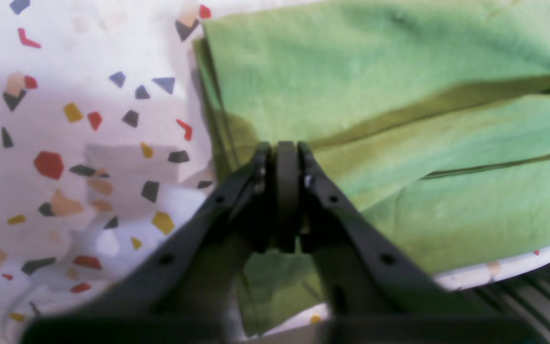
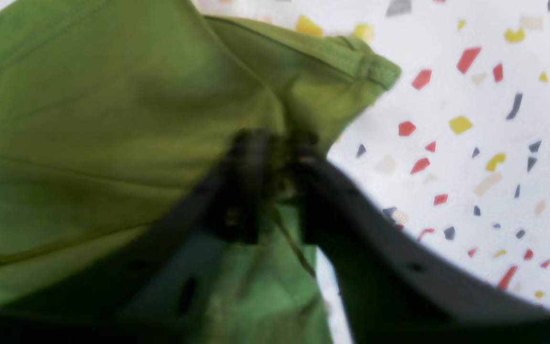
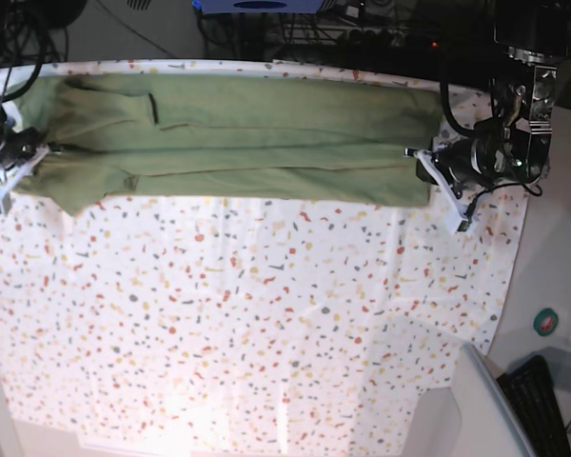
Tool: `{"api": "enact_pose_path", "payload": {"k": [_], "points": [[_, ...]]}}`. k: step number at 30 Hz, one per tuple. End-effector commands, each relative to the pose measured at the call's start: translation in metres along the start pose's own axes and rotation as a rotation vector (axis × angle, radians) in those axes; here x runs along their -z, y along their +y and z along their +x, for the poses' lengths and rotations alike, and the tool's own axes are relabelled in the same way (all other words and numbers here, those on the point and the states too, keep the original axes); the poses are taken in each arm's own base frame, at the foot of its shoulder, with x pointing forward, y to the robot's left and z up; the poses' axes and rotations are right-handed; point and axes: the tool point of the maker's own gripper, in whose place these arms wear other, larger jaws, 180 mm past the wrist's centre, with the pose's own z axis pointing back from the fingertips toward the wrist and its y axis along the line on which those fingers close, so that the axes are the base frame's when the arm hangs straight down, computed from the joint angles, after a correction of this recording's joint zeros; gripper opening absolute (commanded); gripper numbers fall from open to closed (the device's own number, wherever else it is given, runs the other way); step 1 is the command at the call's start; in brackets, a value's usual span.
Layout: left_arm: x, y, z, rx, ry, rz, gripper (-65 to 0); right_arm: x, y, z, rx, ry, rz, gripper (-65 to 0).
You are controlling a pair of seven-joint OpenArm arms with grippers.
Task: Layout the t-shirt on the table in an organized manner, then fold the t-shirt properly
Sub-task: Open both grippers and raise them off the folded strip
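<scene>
Across the top of the base frame, the shirt [image 3: 238, 143] lies stretched on the table [image 3: 266, 324], the left gripper [image 1: 284, 148] looking closed at its edge and the right gripper [image 2: 275, 143] loosely around a sleeve fold, probably to keep it taut.

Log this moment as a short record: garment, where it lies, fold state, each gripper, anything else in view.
garment: olive-green t-shirt
surface: table with a speckled white cover
position: stretched as a long band along the far edge of the table in the base view
fold state: folded lengthwise, layered edges visible; not yet a compact fold
left gripper: fingers together at the shirt's end edge
right gripper: at the opposite end, cloth between the fingers; view blurred
other: grey bin at the near corner
</scene>
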Motion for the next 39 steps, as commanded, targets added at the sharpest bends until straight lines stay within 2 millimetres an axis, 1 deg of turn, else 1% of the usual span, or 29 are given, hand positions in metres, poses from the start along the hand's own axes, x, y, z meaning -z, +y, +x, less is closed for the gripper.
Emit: {"api": "enact_pose_path", "payload": {"k": [1,2,3,4,6,8,10,11,14,16,17,18,19,21,22,23,24,26,27,30,32,34,35,36,39], "points": [[-0.006,0.004,0.011,0.008,-0.032,0.005,-53.0,-0.009,-0.016,0.02,-0.003,-0.056,-0.036,-41.6],[-0.006,0.004,0.011,0.008,-0.032,0.005,-47.2,-0.011,-0.015,0.018,0.01,-0.061,-0.036,-38.3],[-0.006,0.004,0.01,0.008,-0.032,0.004,-40.8,-0.014,-0.017,0.018,0.021,-0.074,-0.042,-36.3],[-0.007,0.004,0.012,0.011,-0.038,0.004,-33.7,-0.019,-0.019,0.021,0.034,-0.093,-0.047,-36.2],[-0.009,0.001,0.016,0.017,-0.051,-0.001,-22.1,-0.029,-0.024,0.025,0.04,-0.123,-0.061,-36.6],[-0.016,-0.007,0.028,0.041,-0.088,-0.009,-12.7,-0.039,-0.026,0.03,0.03,-0.151,-0.069,-36.6],[-0.026,-0.013,0.037,0.065,-0.124,-0.014,-7.9,-0.046,-0.021,0.031,0.017,-0.167,-0.065,-36.6],[-0.034,-0.014,0.04,0.067,-0.151,-0.01,-6.9,-0.05,-0.019,0.032,0.006,-0.177,-0.063,-36.6],[-0.058,-0.026,0.054,0.024,-0.267,-0.02,-7.1,-0.056,-0.014,0.035,-0.006,-0.202,-0.058,-36.6],[-0.066,-0.027,0.051,-0.02,-0.287,-0.017,-7.2,-0.056,-0.009,0.037,0.004,-0.209,-0.049,-36.6],[-0.064,-0.029,0.047,-0.038,-0.28,-0.026,-7.7,-0.054,-0.007,0.036,0.011,-0.208,-0.044,-36.8],[-0.06,-0.032,0.042,-0.052,-0.269,-0.034,-10.9,-0.053,-0.004,0.034,0.018,-0.205,-0.037,-37.4],[-0.052,-0.037,0.033,-0.068,-0.243,-0.049,-18.3,-0.052,0.001,0.037,0.026,-0.212,-0.028,-40.1],[-0.035,-0.047,0.017,-0.088,-0.185,-0.082,-41.0,-0.046,0.008,0.035,0.041,-0.204,-0.011,-50.7],[-0.025,-0.05,0.01,-0.101,-0.163,-0.095,-56.4,-0.043,0.008,0.032,0.047,-0.193,-0.008,-58.8],[-0.015,-0.051,0.003,-0.119,-0.146,-0.102,-65.0,-0.04,0.008,0.031,0.055,-0.186,-0.007,-65.0],[-0.006,-0.05,-0.005,-0.138,-0.133,-0.105,-65.0,-0.036,0.007,0.032,0.066,-0.182,-0.006,-65.0],[0.011,-0.05,-0.018,-0.157,-0.111,-0.112,-65.0,-0.024,0.004,0.024,0.093,-0.144,-0.006,-65.0],[0.017,-0.051,-0.021,-0.161,-0.106,-0.115,-65.0,-0.019,0.003,0.022,0.107,-0.129,-0.006,-65.0],[0.034,-0.049,-0.035,-0.185,-0.077,-0.114,-65.0,0.002,-0.003,0.005,0.157,-0.055,-0.008,-65.0],[0.04,-0.047,-0.033,-0.196,-0.077,-0.112,-65.0,0.013,-0.005,-0.003,0.186,-0.014,-0.007,-65.0],[0.044,-0.036,-0.033,-0.205,-0.076,-0.094,-65.0,0.021,-0.006,-0.005,0.211,0.01,-0.004,-65.0],[0.047,-0.033,-0.033,-0.212,-0.071,-0.088,-65.0,0.025,-0.006,-0.004,0.224,0.018,-0.002,-65.0],[0.048,-0.028,-0.025,-0.214,-0.082,-0.082,-65.0,0.029,-0.005,0.0,0.236,0.019,0.002,-65.0],[0.05,-0.017,-0.014,-0.219,-0.088,-0.067,-65.0,0.037,-0.004,0.01,0.26,0.022,0.01,-65.0]]}}
